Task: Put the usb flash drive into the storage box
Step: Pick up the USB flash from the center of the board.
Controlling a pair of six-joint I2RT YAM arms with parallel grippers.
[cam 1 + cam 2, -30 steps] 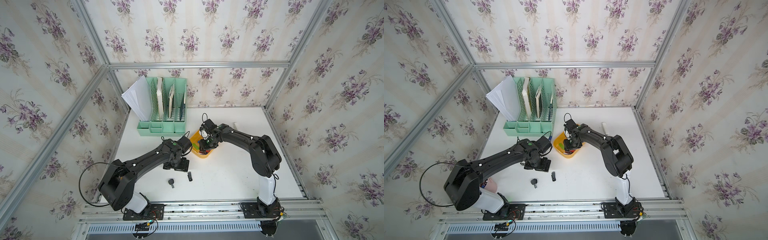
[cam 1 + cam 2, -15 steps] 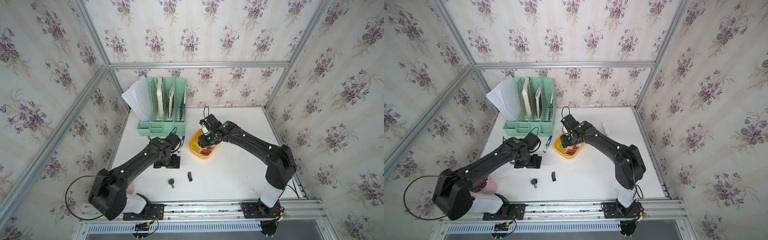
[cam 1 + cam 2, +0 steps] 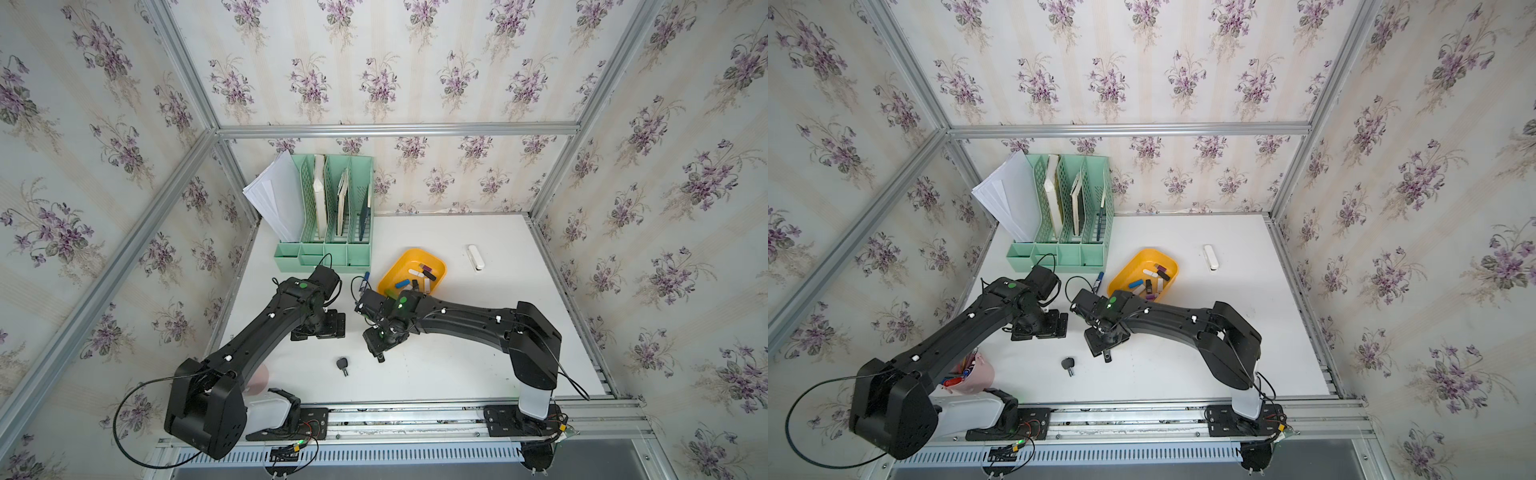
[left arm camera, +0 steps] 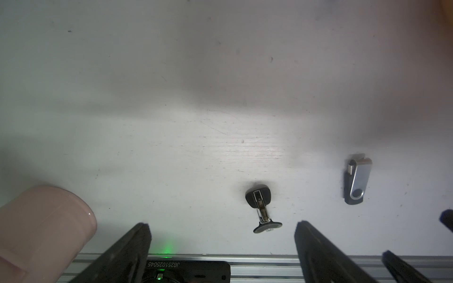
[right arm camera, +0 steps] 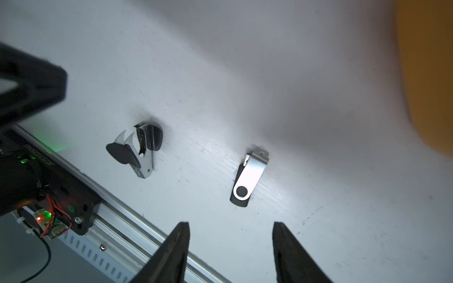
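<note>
No grasp yet; judged barely begun for this drive. At left, one left gripper, jaws wide apart, empty. Next, one staple remover. Then one usb flash drive, flat on the table, just ahead of one right gripper, jaws partly apart, empty. Farthest right, one storage box, holding roughly six sticks. Left to do: grasp, lift, carry, drop.
</note>
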